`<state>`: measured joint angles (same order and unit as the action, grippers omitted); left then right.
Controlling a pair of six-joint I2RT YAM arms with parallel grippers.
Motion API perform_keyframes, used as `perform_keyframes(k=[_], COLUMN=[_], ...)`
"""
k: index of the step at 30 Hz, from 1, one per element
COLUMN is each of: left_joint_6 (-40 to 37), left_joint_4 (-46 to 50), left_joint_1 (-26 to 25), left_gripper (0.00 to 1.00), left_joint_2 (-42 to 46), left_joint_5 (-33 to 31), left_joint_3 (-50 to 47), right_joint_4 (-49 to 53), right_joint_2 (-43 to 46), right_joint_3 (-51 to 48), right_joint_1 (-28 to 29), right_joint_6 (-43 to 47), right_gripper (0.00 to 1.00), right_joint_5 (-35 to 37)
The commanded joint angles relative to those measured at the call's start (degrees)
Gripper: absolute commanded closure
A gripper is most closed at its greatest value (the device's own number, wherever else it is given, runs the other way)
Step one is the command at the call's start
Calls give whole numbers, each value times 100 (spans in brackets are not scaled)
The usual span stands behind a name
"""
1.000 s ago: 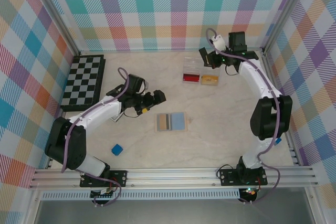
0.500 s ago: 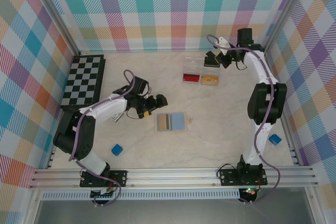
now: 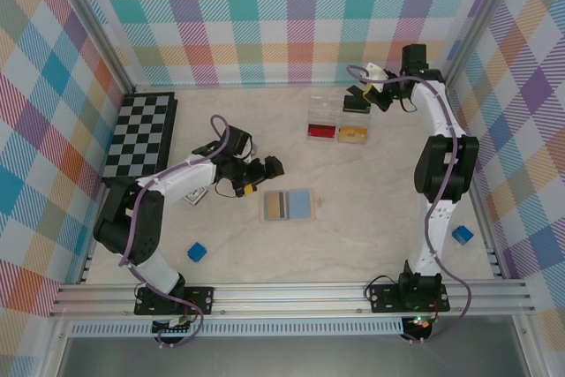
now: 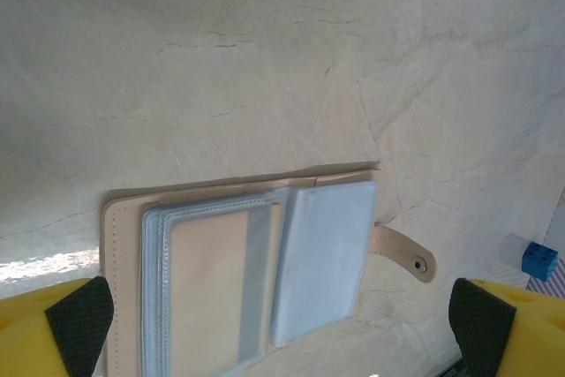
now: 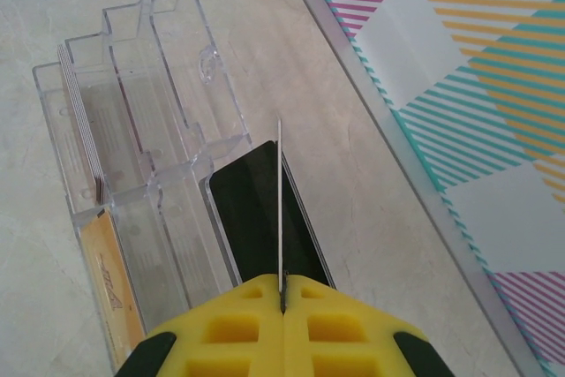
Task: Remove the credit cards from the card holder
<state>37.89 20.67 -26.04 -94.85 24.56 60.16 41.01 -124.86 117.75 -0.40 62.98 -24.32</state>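
my left gripper [image 4: 281,317] is hovering wide open near the card holder [image 4: 221,262]; well beyond it my right gripper [image 5: 282,287] is pinching a thin, probably stiff, slippery card [image 5: 280,183] by its edge.

Tan card holder [image 4: 238,271] with light blue lining, pale veined marble table [image 4: 221,59], black-and-white chequered board [image 3: 141,134], blue cube [image 3: 196,252], pastel plaid walls [image 3: 265,15], black card [image 5: 256,218], red card [image 3: 320,131], orange card [image 5: 110,280], clear compartment box [image 5: 177,59]

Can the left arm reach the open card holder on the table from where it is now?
Probably yes. The left gripper hangs open close beside the card holder, which lies flat and open, and nothing lies between them.
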Motion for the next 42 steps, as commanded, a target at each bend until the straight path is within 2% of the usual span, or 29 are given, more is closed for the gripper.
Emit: perform_keyframes(k=[1, 8, 18, 27, 34, 42], left_joint_6=[8, -58, -65, -133, -163, -191], left_joint_4=[5, 16, 11, 77, 71, 86], left_joint_1=[12, -6, -23, -20, -24, -22], left_gripper=[0, 0, 0, 0, 0, 0], left_joint_2=[-92, -138, -297, -305, -366, -376], left_joint_5=[67, 128, 172, 146, 155, 154], left_joint_3=[145, 160, 224, 242, 259, 238], right_joint_4=[375, 716, 958, 1697, 2191, 1948], right_joint_2=[-181, -431, -506, -455, -325, -374], right_joint_3=[267, 607, 626, 659, 696, 730], right_joint_1=[-47, -91, -109, -114, -111, -85], right_joint_6=[441, 1013, 1189, 1409, 1464, 988], right_gripper=[100, 100, 100, 100, 100, 97], right_joint_5=[-311, 21, -113, -299, -398, -309])
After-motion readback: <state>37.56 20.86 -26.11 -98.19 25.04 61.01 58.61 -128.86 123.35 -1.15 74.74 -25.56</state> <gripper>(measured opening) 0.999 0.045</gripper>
